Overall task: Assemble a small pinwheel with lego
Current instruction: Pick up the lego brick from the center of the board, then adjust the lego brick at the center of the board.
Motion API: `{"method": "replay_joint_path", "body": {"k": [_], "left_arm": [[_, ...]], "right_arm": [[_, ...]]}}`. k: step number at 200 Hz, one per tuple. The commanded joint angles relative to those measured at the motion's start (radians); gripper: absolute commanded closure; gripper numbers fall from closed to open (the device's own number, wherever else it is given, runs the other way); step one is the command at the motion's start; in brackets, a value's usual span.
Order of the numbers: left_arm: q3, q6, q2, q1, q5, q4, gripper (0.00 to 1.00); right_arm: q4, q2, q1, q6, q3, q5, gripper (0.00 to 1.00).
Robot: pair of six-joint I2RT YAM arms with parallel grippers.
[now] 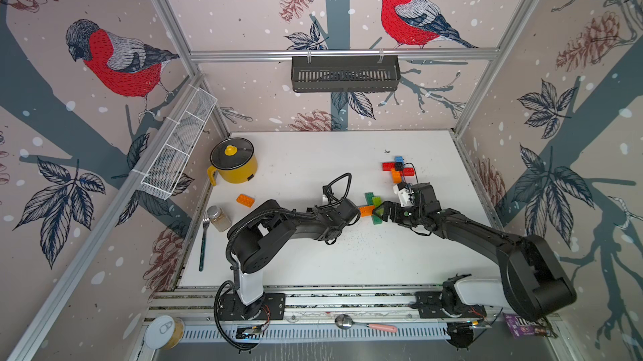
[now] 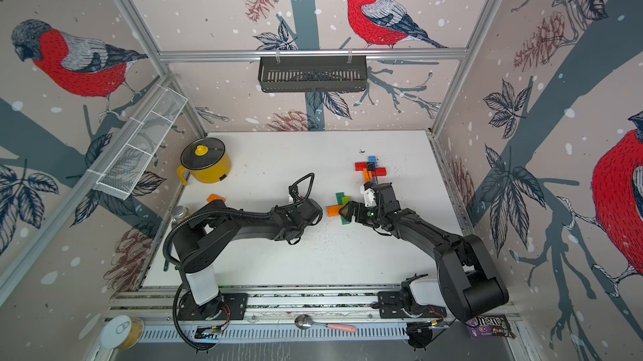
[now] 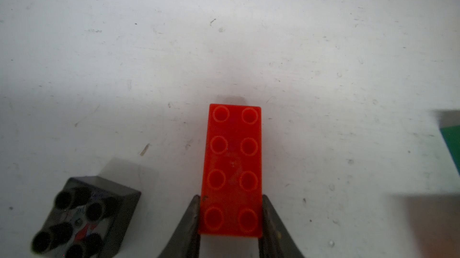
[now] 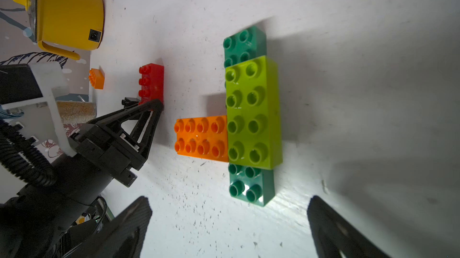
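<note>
As your left gripper (image 3: 231, 202) clamps the near end of a red brick (image 3: 234, 154), the glossy eight-stud oblong lies flat and studs-up on the scuffed white counter (image 1: 313, 154), its long axis running straight out from the fingers. A square black brick (image 3: 82, 217) sits just beside it. Your right gripper (image 1: 382, 211) hangs spread wide and empty near a mid-counter cluster. There, a lime brick (image 4: 254, 112) is stacked lengthwise on a dark green base (image 4: 251, 187), and an orange brick (image 4: 201, 136) meets its side at a right angle.
</note>
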Motion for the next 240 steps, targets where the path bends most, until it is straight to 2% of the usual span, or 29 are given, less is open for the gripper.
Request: {"method": "replay_joint_path", "body": {"k": [1,31,58,81,127,153,170,191,220,240], "left_arm": [[-0.023,0.042,-0.023,0.0,0.061,0.006,0.73],[-0.084,0.133,-0.108,0.0,0.097,0.071,0.79],[-0.175,0.234,-0.233,0.001,0.176,0.145,0.81],[-0.234,0.293,-0.341,0.001,0.227,0.141,0.82],[-0.327,0.335,-0.523,0.002,0.328,0.147,0.82],[-0.356,0.355,-0.589,0.003,0.341,0.147,0.82],[-0.368,0.383,-0.611,0.004,0.365,0.152,0.83],[-0.374,0.442,-0.6,0.003,0.428,0.167,0.83],[-0.344,0.508,-0.512,0.001,0.51,0.195,0.85],[-0.306,0.516,-0.436,-0.002,0.525,0.234,0.87]], "right_arm": [[0.05,0.023,0.01,-0.013,0.009,0.003,0.01],[0.078,0.057,0.029,-0.005,0.014,0.012,0.01],[0.112,0.071,0.056,0.023,0.006,0.02,0.01],[0.159,0.081,0.087,0.062,-0.003,0.016,0.01],[0.26,0.124,0.173,0.147,0.019,0.047,0.01],[0.322,0.167,0.213,0.185,0.036,0.055,0.01],[0.324,0.176,0.222,0.196,0.043,0.07,0.01],[0.289,0.105,0.2,0.2,0.016,0.116,0.01],[0.185,-0.002,0.135,0.159,0.003,0.116,0.01],[0.101,-0.026,0.088,0.103,0.017,0.108,0.01]]}}
